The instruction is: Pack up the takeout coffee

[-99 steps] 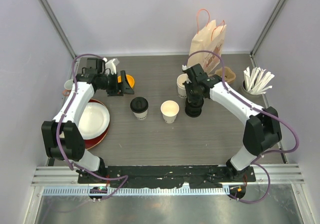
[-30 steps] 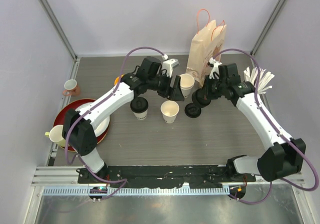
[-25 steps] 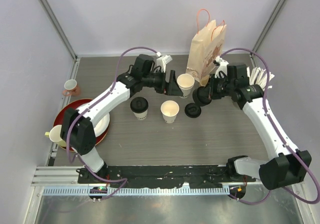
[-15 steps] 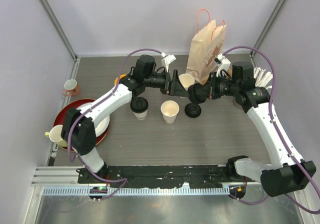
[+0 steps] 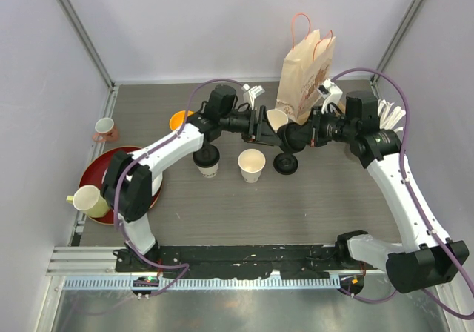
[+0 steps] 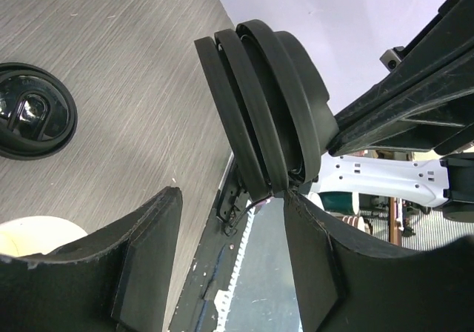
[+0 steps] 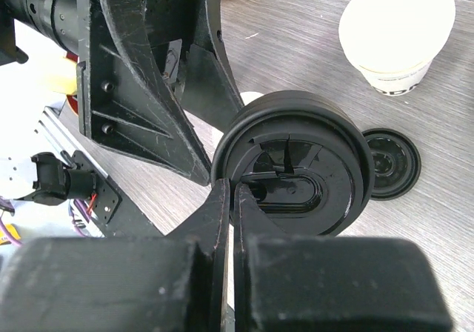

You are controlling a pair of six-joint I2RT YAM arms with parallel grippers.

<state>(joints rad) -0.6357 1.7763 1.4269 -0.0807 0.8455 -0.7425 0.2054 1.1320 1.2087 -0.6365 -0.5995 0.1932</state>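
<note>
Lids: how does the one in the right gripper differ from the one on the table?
The held lid is off the table, tilted on edge, pinched by the right gripper. The table lid lies flat with nothing touching it. The held lid looks thicker, maybe several stacked, while the table lid looks thin. Both are round and black.

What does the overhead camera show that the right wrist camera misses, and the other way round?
Only the overhead view shows the paper bag and the lidded cup. Only the right wrist view shows the grip up close: the right gripper shut on the edge of the black lid, and the moulded slot in the lid's top. Both show the open cup, the spare lid lying on the table, and the left gripper close to the held lid.
</note>
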